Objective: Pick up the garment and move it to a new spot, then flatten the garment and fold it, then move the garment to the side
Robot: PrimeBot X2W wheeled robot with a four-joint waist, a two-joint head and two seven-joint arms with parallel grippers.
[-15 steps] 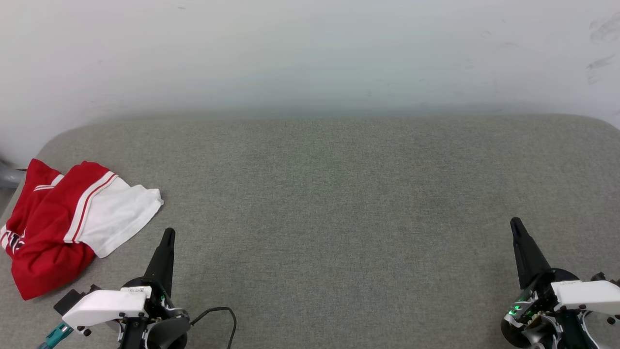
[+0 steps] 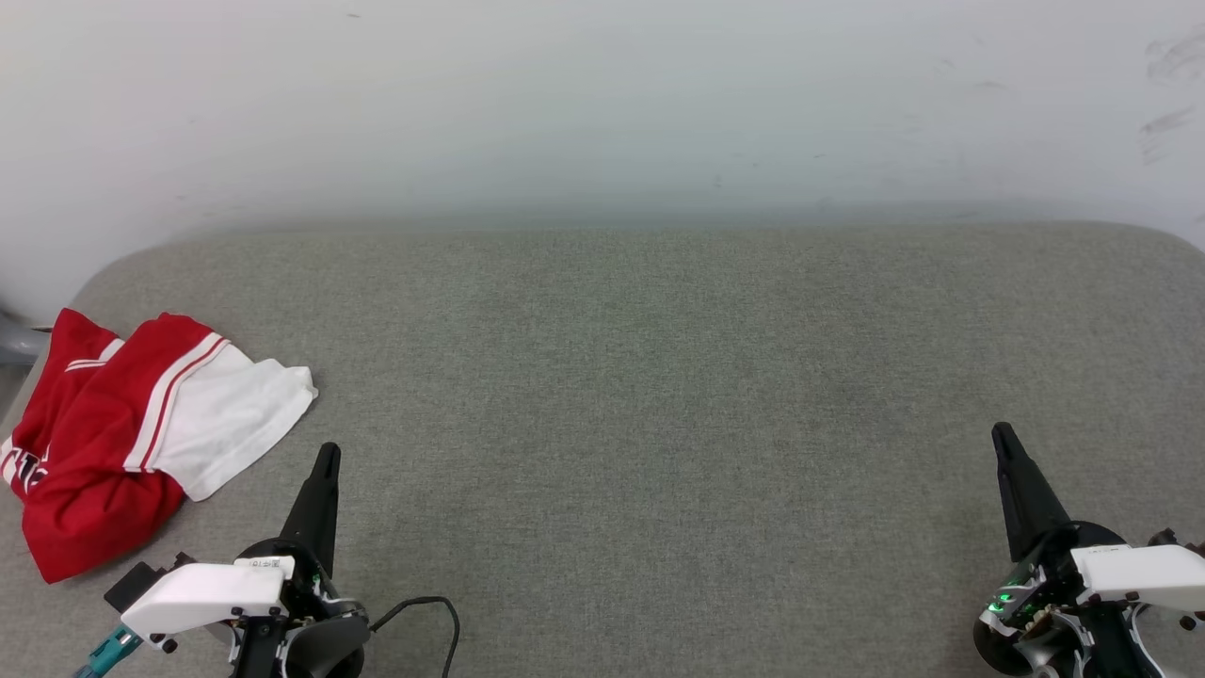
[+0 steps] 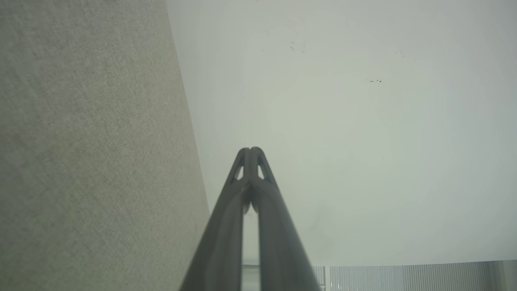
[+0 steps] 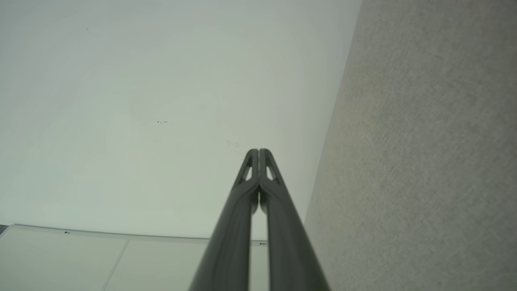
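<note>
A: Two grippers, both pressed shut, empty. The garment is crumpled at the pad's far-left edge; L gripper over pad's front-left, R gripper front-right.
B: I'd open L first, pinch the white sleeve hem, lift slow.

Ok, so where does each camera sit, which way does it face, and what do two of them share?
Head view: on the head, facing forward and down at the cushion, shirt at left; left fingers and right fingers, shut, at the bottom corners.
Left wrist view: on that wrist, looking along the left fingers at the wall.
Right wrist view: on that wrist, looking along the right fingers at the wall.
Shared: both wrist views show wall and cushion.
</note>
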